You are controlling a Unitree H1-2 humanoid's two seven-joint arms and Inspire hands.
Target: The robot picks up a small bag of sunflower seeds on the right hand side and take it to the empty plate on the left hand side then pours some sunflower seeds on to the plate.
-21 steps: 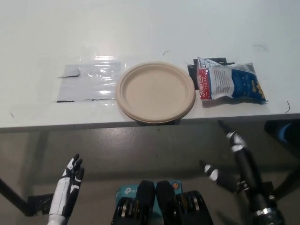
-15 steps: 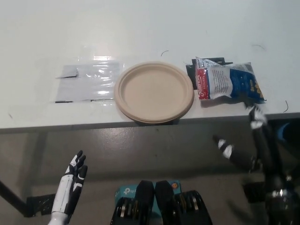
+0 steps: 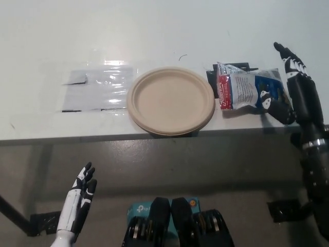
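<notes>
- Black right hand [image 3: 290, 85]: at right edge of frame, upper-mid height, raised w/ fingers spread apart, holding nothing; longest fingers point toward top of frame, thumb sticks out toward frame left.
- Black right arm [image 3: 314, 154]: runs from lower right corner up along right edge to the hand, nearly vertical in frame.
- White left hand [image 3: 77, 206]: resting at lower left of frame, fingers straight and slightly apart, pointing up-right, holding nothing.
</notes>
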